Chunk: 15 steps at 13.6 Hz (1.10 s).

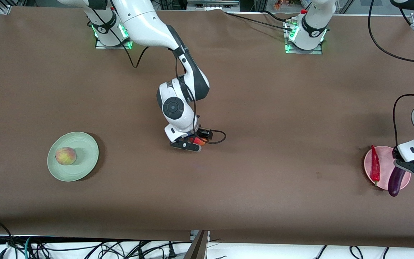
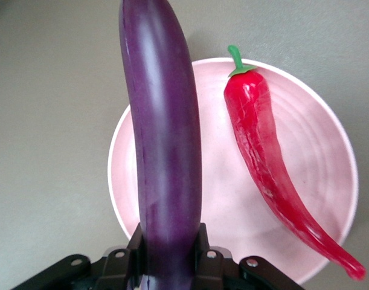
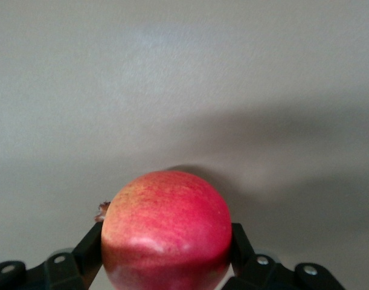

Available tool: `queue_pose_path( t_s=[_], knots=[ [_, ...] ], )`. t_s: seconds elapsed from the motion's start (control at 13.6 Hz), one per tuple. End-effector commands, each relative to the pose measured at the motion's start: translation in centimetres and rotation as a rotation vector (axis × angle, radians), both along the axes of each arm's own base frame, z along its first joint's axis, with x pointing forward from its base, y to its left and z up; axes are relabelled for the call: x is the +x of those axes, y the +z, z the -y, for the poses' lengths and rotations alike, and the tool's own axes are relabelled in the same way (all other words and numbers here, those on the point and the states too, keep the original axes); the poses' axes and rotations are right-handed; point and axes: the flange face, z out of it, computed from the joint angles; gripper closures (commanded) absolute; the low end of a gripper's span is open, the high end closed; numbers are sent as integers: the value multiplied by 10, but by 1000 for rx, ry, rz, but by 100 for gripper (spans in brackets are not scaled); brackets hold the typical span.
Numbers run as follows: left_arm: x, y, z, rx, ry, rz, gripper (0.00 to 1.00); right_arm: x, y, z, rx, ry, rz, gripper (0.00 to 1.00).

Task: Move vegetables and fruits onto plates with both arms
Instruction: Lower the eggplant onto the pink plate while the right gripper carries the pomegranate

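My right gripper (image 1: 189,144) is low at the middle of the table, shut on the red pomegranate (image 1: 198,141). In the right wrist view the pomegranate (image 3: 166,229) fills the space between the fingers of my right gripper (image 3: 166,251). My left gripper (image 1: 405,167) is shut on the purple eggplant (image 1: 395,181) and holds it just over the pink plate (image 1: 386,154). The eggplant's tip reaches past the rim. The red chili (image 1: 375,165) lies on that plate. The left wrist view shows my left gripper (image 2: 169,254), the eggplant (image 2: 163,151), the chili (image 2: 263,157) and the plate (image 2: 217,181). The peach (image 1: 65,155) sits on the green plate (image 1: 86,158).
The green plate is toward the right arm's end of the table and the pink plate toward the left arm's end. A black cable (image 1: 217,136) loops beside the right gripper. Brown cloth (image 1: 282,108) covers the table.
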Motion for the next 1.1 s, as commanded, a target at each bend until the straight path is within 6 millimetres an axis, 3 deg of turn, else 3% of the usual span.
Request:
queue_pose_path(
  t_s=[0.0,0.07,0.15,0.22,0.37,0.44,0.59,0.66,0.88,1.03],
  knots=[
    [10,7,1,29,-32,12,78,26,40,36,-30,31,15,82],
    [10,6,0,25,-26,12,19,38,54,63,-60,81,-18,82],
    [8,9,-5,30,-22,14,0,49,62,92,-77,144,-45,82],
    [8,13,-7,33,-20,16,0,61,70,122,-87,213,-55,82],
    [8,17,-5,28,-13,14,0,88,84,215,-115,312,-107,82],
    [7,28,0,28,-10,11,0,99,86,263,-103,368,-129,82],
    [13,55,27,13,-10,-45,0,114,84,345,-81,465,-126,82],
    [12,73,43,-18,10,-76,0,117,78,377,-73,494,-130,82],
    [8,125,85,-110,75,-124,0,116,53,454,-52,546,-146,81],
    [5,159,126,-133,143,-140,0,115,42,470,-46,548,-155,81]
  ],
)
